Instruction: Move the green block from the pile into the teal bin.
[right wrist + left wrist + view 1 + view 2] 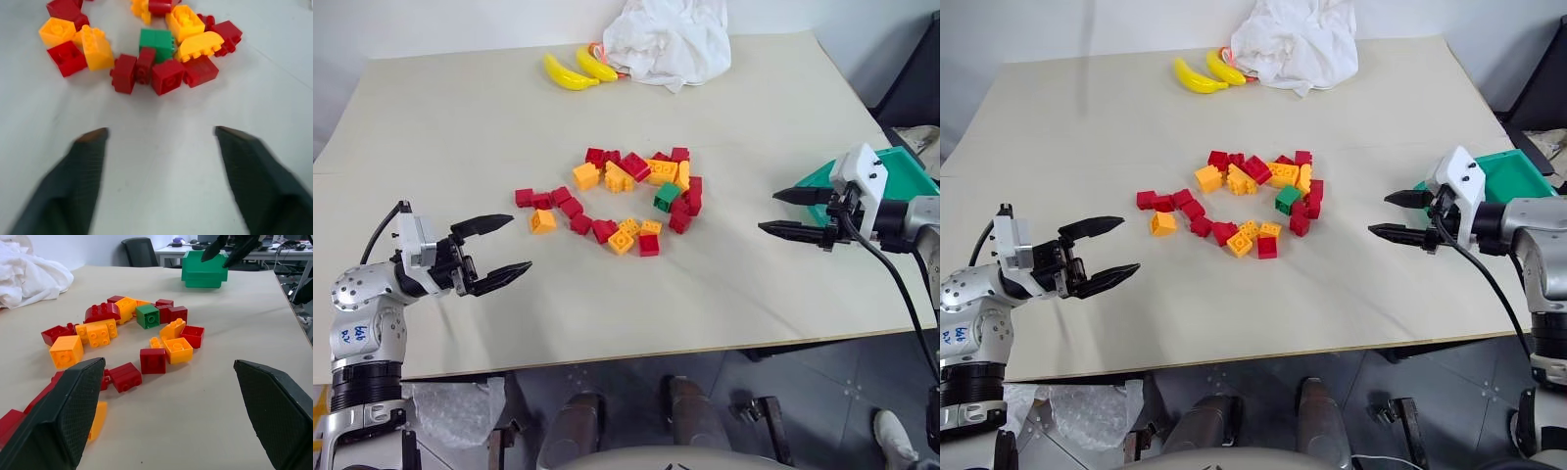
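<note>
Green block sits in the pile, right-of-centre in the head view, wedged among red bricks at the pile's right edge, studs facing sideways. It rests on the table, not held.

Right gripper at right-middle of the frame, fingers spread wide, empty, tips aimed left toward the pile. Block is well apart from it, to its left and slightly higher in frame, with bare table between. In the right wrist view the green block lies at upper centre, beyond the gap between the two fingers, red bricks just in front of it.

Teal bin at the right edge, behind the right gripper and partly hidden by it.

Left gripper lower left, also spread and empty, tips pointing right; the pile's left end is near, green block far across.

Bananas and white cloth at top centre.
</note>
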Controlling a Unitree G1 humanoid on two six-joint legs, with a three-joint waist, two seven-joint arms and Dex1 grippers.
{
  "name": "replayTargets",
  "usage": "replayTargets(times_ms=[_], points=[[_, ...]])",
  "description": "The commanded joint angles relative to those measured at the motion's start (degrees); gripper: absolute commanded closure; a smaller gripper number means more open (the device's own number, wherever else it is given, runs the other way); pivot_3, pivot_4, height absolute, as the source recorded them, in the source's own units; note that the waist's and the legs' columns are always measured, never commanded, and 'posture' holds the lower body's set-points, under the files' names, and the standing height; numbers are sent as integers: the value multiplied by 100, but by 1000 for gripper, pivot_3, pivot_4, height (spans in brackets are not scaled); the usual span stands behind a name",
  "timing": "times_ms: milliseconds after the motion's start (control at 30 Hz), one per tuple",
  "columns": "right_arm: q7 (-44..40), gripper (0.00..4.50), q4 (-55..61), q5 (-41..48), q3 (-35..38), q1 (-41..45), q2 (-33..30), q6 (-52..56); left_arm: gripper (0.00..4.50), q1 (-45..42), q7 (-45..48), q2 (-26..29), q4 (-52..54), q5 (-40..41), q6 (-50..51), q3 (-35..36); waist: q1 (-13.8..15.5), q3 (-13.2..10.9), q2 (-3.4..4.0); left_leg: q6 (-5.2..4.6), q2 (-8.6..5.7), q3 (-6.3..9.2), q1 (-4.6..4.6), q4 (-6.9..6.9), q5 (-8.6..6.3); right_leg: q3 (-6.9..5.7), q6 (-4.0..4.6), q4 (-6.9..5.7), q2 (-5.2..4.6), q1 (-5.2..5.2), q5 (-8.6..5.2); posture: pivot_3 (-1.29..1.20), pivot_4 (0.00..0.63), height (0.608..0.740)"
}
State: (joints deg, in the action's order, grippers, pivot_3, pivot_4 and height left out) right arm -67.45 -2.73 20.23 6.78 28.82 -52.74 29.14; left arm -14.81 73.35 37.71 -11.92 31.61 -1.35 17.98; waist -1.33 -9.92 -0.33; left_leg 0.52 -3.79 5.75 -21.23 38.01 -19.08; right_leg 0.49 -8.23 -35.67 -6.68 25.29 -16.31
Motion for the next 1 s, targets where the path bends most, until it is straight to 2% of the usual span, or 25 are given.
replayTargets(times_ms=[33,100,233,367,667,867,967,1000], points=[[247,9,626,52,-73,75,-46,313,0,-57,17,-17,71,160,-14,77,1,0,0,0,-1,0,0,0,0,1,0,0,-1,0,0,0,150,740],[491,9,741,-26,-275,276,119,486,0,-84,26,-34,69,155,-7,54,-6,0,0,0,-1,1,-1,1,0,0,0,0,-1,1,0,0,150,740],[553,9,577,-678,-1644,1382,574,890,0,-300,84,-111,-88,92,-65,-60,-23,-1,1,3,1,-6,0,8,2,3,5,-6,0,5,4,0,150,740],[766,9,-390,-1393,-2593,2385,1246,1132,0,-499,106,-208,-257,-25,-179,-212,-26,0,1,9,4,-5,-3,7,4,2,8,-15,3,17,6,0,150,740],[1129,9,-3251,-2280,-3235,3850,2611,679,0,-586,47,-463,-106,-5,-280,-406,-50,0,1,7,-4,4,-19,6,3,-11,2,-20,-1,22,9,0,150,740],[1083,9,-4348,-2737,-3453,4209,3108,234,0,-375,-24,-507,125,21,-288,-413,-72,0,1,7,-2,4,-19,10,3,-13,2,-25,1,21,9,0,150,740],[939,9,-4492,-2803,-3403,4208,3218,-16,0,-287,-75,-506,238,40,-271,-416,-87,1,1,8,-2,4,-17,13,3,-12,2,-29,0,21,9,0,150,740],[833,189,-4414,-2771,-3355,4193,3221,19,0,-254,-86,-502,275,49,-265,-411,-89,1,0,8,-1,5,-17,14,3,-13,3,-29,2,20,9,0,150,740]])
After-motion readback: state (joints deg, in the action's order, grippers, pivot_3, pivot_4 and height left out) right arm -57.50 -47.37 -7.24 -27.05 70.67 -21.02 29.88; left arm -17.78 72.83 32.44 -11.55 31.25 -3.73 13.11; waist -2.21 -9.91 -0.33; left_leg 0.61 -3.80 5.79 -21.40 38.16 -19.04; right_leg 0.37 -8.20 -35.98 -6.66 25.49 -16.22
